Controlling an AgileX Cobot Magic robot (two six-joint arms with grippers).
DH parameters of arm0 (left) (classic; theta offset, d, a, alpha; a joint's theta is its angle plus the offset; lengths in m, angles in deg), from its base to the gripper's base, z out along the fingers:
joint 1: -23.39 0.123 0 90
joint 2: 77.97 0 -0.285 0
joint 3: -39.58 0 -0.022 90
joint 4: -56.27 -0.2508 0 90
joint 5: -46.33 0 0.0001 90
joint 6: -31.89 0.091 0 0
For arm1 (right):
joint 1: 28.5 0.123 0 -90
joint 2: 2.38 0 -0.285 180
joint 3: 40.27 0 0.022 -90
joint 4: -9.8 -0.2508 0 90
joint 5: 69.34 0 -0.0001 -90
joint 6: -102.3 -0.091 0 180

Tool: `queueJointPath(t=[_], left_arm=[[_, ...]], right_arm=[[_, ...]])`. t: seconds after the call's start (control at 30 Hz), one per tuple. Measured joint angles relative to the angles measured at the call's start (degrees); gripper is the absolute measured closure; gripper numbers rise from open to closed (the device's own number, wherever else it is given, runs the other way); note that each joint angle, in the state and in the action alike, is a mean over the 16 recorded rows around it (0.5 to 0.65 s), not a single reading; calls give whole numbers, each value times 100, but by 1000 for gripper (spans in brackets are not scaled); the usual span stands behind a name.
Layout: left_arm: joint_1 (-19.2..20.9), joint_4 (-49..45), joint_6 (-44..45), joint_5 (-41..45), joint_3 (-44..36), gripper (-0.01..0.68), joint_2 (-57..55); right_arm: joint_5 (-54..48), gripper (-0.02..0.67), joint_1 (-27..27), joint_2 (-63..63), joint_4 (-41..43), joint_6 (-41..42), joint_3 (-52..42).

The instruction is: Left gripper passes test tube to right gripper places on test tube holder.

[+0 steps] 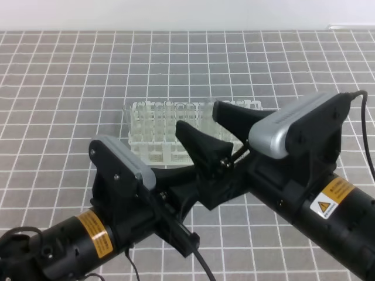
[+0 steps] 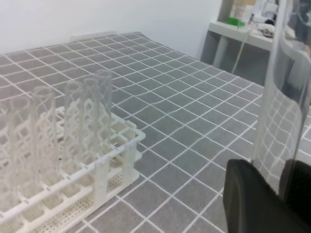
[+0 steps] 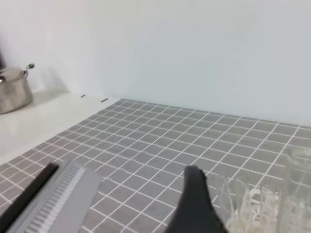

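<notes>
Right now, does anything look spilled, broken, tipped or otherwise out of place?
Nothing stands out. The white rack sits flat on the tiled table, and the tubes in it stand upright. A clear tube is upright beside the left gripper. No spill or breakage shows.

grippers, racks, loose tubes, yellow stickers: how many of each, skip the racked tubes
grippers: 2, left gripper and right gripper
test tube holder: 1
test tube outside the rack, at the left gripper: 1
yellow stickers: 2
total: 6
</notes>
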Motion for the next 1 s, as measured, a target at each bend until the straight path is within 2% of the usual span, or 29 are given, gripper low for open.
queueJointPath(t=[0.7, 0.87, 1.0], left_arm=[[0, -96, -15, -170, -6, 604, 11], [0, -96, -16, -188, -9, 615, 18], [0, -96, -16, -201, -10, 621, 19]], right_arm=[[457, 199, 0, 378, 33, -350, 77], [505, 242, 0, 391, 123, -455, 77], [533, 313, 0, 391, 141, -456, 77]])
